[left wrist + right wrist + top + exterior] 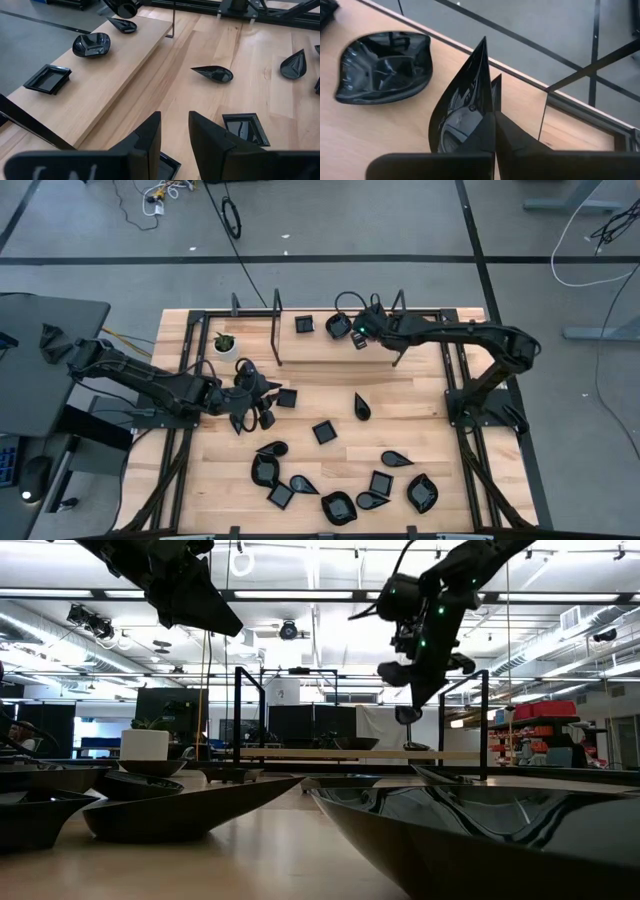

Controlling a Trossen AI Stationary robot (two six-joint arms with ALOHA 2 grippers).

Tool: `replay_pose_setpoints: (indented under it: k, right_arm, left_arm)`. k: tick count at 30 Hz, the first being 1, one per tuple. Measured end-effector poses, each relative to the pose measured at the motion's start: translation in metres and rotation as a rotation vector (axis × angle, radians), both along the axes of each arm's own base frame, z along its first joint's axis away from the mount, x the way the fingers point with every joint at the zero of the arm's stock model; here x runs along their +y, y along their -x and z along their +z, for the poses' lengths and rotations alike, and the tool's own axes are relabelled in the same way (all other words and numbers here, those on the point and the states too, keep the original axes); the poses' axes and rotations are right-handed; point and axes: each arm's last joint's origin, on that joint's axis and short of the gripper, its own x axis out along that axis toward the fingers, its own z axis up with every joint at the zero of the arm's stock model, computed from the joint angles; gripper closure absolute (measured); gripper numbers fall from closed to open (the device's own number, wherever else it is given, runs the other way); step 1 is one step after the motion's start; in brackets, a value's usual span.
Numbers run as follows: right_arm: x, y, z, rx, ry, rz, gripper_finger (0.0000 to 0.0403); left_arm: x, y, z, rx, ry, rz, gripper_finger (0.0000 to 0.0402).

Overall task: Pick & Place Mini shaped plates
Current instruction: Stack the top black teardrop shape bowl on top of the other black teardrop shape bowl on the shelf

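Right wrist view: right gripper (492, 120) pinches glossy black teardrop plate (462, 107) by its rim; lower it level beside rounded black dish (382, 65) on raised wooden shelf (350, 130), clear of it.

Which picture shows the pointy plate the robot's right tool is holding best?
The right wrist view: the teardrop plate shows large in the middle, pinched by its rim in the shut right tool. The high view shows it only as a small dark shape at the raised shelf. The low view shows it dimly, hanging high up. The left wrist view barely catches it.
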Motion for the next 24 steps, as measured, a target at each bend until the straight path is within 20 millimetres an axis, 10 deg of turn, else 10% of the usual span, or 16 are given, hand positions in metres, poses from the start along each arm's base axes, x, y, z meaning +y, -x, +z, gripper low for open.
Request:
replay_pose_setpoints:
  k: [24]
  right_arm:
    - [-0.005,-0.025,-0.001,-0.015,0.028,0.067,0.0403]
  left_arm:
    - [0.0,0.0,0.0,0.002,-0.003,-0.002,0.0296]
